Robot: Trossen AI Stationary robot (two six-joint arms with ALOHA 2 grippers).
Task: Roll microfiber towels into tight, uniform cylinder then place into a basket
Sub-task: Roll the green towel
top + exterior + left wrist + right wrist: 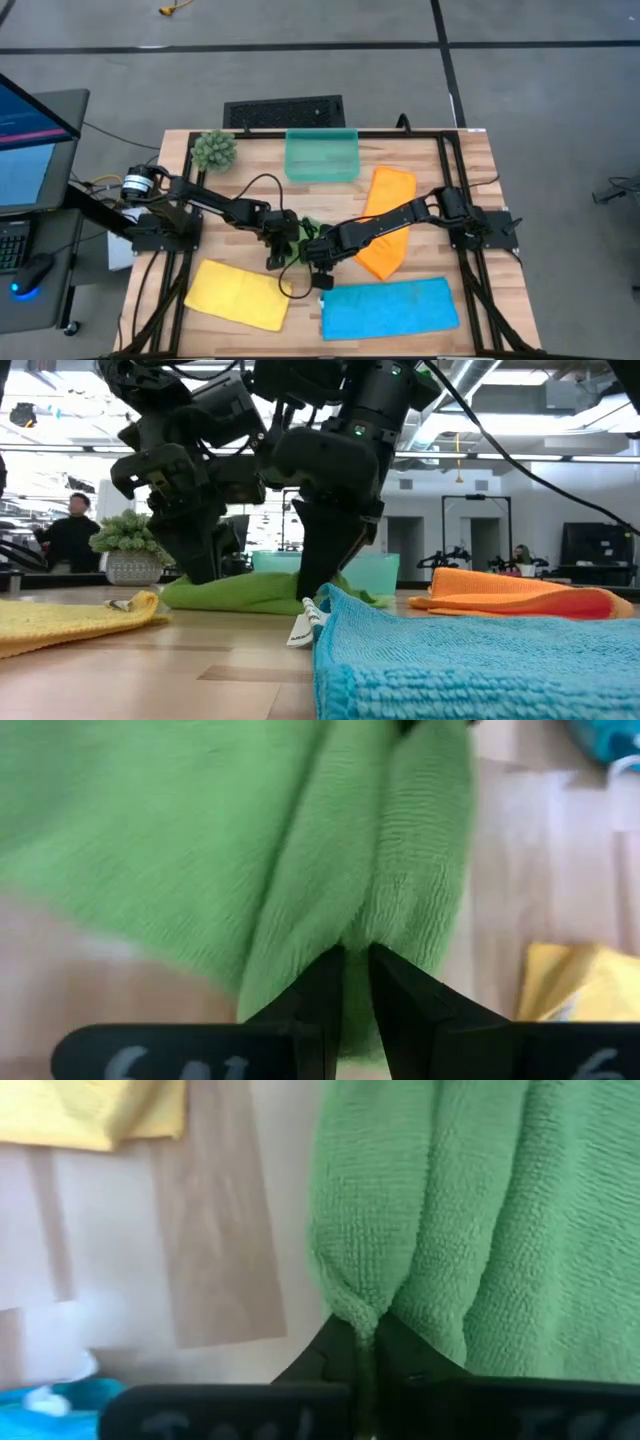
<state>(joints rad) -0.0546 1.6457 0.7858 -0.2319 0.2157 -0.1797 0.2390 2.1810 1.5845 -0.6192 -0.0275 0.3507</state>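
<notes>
The green towel (pixel 240 592) lies bunched at the table's middle, its underside on the wood, in front of the teal basket (pixel 322 155). Both grippers stand over it side by side and hide most of it in the high view. My left gripper (pixel 355 952) is on its left part and is shut on a ridge of the cloth. My right gripper (pixel 368 1330) is on its right part, also shut on the cloth. The yellow towel (pixel 238 293), the blue towel (pixel 390 307) and the orange towel (pixel 385 235) lie flat around them. My left gripper pinches a raised fold of the green towel (pixel 362 915) between its two fingertips. The fingers come from above, slanting down. The cloth around the fold rests on the table, wrinkled and slack. My right gripper pinches a gathered fold near the green towel's edge (pixel 358 1302) between its two fingers, from above and slanting down. Creases run up from the fingertips into the cloth. The towel beyond the pinch lies on the table.
A spiky green plant ball (pixel 213 150) stands at the far left, next to the basket. Black frame rails (pixel 452 190) run along the table's sides. In the low view the blue towel's corner with its white tag (pixel 305 628) lies just in front of my right gripper.
</notes>
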